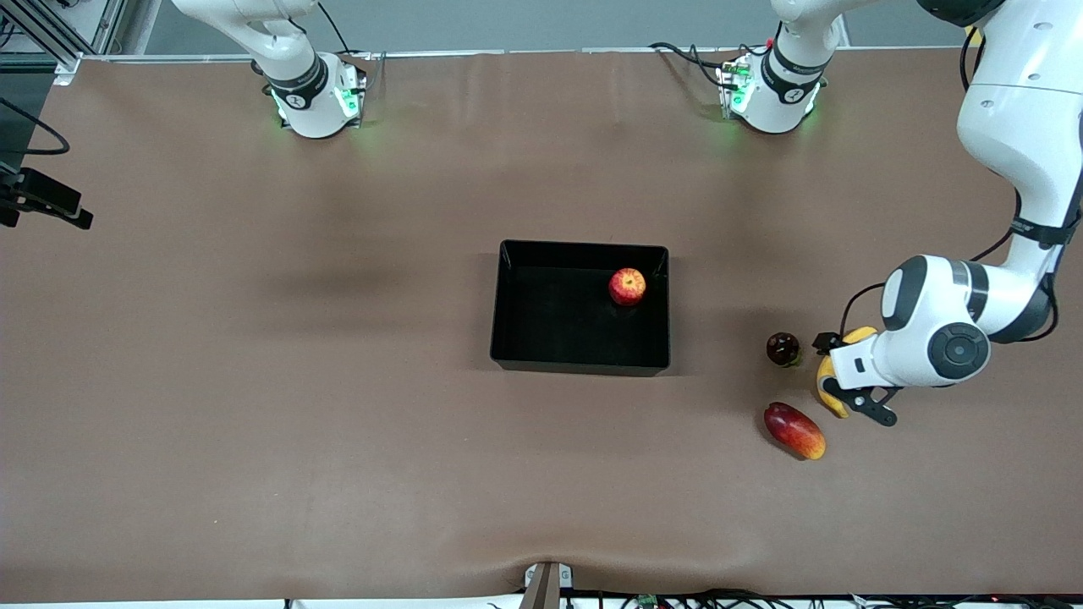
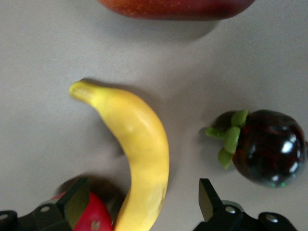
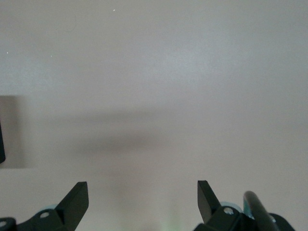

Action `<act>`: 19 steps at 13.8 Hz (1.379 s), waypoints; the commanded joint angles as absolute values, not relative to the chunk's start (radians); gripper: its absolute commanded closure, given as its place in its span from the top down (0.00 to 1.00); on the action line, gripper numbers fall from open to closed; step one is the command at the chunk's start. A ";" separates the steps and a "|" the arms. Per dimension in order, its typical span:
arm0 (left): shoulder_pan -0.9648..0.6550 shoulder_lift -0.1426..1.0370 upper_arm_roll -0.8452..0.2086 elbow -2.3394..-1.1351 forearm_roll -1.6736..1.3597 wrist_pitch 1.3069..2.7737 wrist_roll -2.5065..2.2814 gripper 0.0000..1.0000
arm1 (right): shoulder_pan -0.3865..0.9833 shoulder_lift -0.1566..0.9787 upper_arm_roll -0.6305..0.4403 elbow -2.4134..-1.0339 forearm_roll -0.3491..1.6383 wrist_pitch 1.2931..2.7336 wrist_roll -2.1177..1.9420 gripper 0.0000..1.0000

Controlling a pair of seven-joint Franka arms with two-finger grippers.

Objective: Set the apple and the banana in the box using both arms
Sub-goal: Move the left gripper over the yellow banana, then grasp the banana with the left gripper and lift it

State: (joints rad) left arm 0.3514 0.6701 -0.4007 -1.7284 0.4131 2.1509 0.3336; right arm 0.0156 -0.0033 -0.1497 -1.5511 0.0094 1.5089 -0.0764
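The apple (image 1: 627, 286) lies in the black box (image 1: 579, 366) at mid-table, toward the box's corner nearest the left arm's base. The banana (image 1: 832, 397) lies on the table toward the left arm's end, partly hidden under the left hand. My left gripper (image 1: 838, 376) is low over it. In the left wrist view the banana (image 2: 139, 139) runs between the open fingers of the left gripper (image 2: 142, 192), which do not touch it. My right gripper (image 3: 143, 190) is open and empty over bare table; it shows at the left edge of the front view.
A dark mangosteen (image 1: 783, 348) sits beside the banana toward the box, also in the left wrist view (image 2: 269, 147). A red-and-yellow mango (image 1: 794, 430) lies nearer the front camera. A red round fruit (image 2: 94, 216) sits against the banana by one left finger.
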 commanded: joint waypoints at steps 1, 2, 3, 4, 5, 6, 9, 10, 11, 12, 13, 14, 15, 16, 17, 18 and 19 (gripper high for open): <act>0.376 0.672 -0.405 -1.790 0.442 2.241 0.337 1.00 | 0.009 0.002 -0.144 -1.528 -0.017 1.500 -0.045 1.00; 0.374 0.672 -0.405 -1.795 0.458 2.241 0.339 0.82 | 0.005 0.003 -0.146 -1.528 -0.017 1.499 -0.044 1.00; 0.373 0.672 -0.405 -1.796 0.483 2.241 0.337 0.63 | 0.002 0.003 -0.147 -1.531 -0.015 1.494 -0.046 1.00; 0.371 0.670 -0.405 -1.796 0.488 2.241 0.337 0.51 | 0.002 0.005 -0.147 -1.528 -0.015 1.487 -0.043 1.00; 0.371 0.669 -0.405 -1.798 0.488 2.240 0.336 0.39 | 0.008 0.006 -0.147 -1.525 -0.018 1.486 -0.044 1.00; 0.373 0.667 -0.405 -1.796 0.488 2.237 0.334 0.27 | 0.014 0.005 -0.147 -1.525 -0.020 1.485 -0.044 1.00; 0.371 0.658 -0.408 -1.796 0.486 2.223 0.325 0.00 | 0.014 0.005 -0.146 -1.525 -0.020 1.485 -0.040 1.00; 0.373 0.652 -0.410 -1.796 0.486 2.214 0.325 0.00 | 0.015 0.005 -0.146 -1.523 -0.020 1.485 -0.040 1.00; 0.373 0.647 -0.413 -1.798 0.482 2.212 0.327 0.00 | 0.015 0.003 -0.144 -1.523 -0.020 1.485 -0.040 1.00; 0.373 0.635 -0.413 -1.798 0.477 2.209 0.331 0.00 | 0.017 0.002 -0.143 -1.522 -0.020 1.486 -0.040 1.00; 0.373 0.629 -0.416 -1.796 0.474 2.192 0.333 0.00 | 0.018 0.002 -0.141 -1.519 -0.020 1.486 -0.040 1.00; 0.373 0.612 -0.417 -1.796 0.471 2.177 0.333 0.00 | 0.017 0.002 -0.141 -1.513 -0.018 1.485 -0.040 1.00; 0.373 0.597 -0.420 -1.798 0.463 2.166 0.333 0.00 | 0.009 0.002 -0.144 -1.516 -0.017 1.482 -0.040 1.00; 0.373 0.583 -0.431 -1.796 0.433 2.134 0.334 0.00 | 0.008 0.003 -0.144 -1.514 -0.014 1.474 -0.043 1.00; 0.376 0.571 -0.445 -1.795 0.393 2.108 0.334 0.00 | 0.009 0.003 -0.144 -1.514 -0.014 1.473 -0.041 1.00; 0.377 0.555 -0.446 -1.795 0.361 2.091 0.333 0.00 | 0.011 0.003 -0.144 -1.514 -0.014 1.474 -0.040 1.00; 0.376 0.543 -0.446 -1.792 0.324 2.068 0.331 0.00 | 0.008 0.005 -0.144 -1.514 -0.014 1.474 -0.040 1.00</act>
State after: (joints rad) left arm 0.3669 0.5919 -0.4352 -1.7794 0.3823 2.1154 0.3316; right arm 0.0132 -0.0021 -0.1495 -1.5346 0.0029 1.4916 -0.0567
